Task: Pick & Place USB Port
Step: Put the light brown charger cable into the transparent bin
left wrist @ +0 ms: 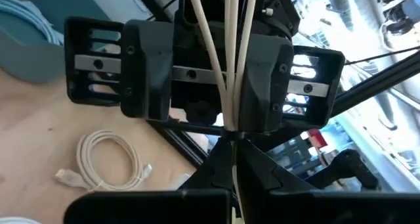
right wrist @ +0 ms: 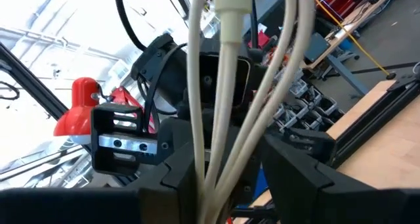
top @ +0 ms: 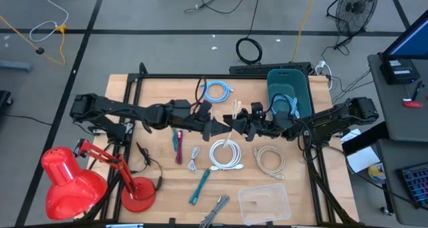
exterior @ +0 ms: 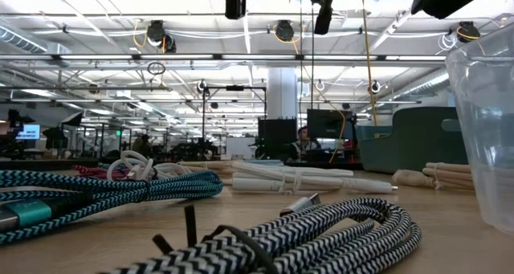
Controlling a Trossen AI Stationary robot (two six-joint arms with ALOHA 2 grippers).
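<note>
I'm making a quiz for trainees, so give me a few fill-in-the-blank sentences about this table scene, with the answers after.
1. Both grippers, left and right, meet over the table on a ____ cable.
2. The teal bin holds a light ____ cable.
3. The lamp by the left arm is ____.
4. The clear container sits near the table's front edge, on the ____ arm's side.

Missing words: cream; blue; red; right
</note>
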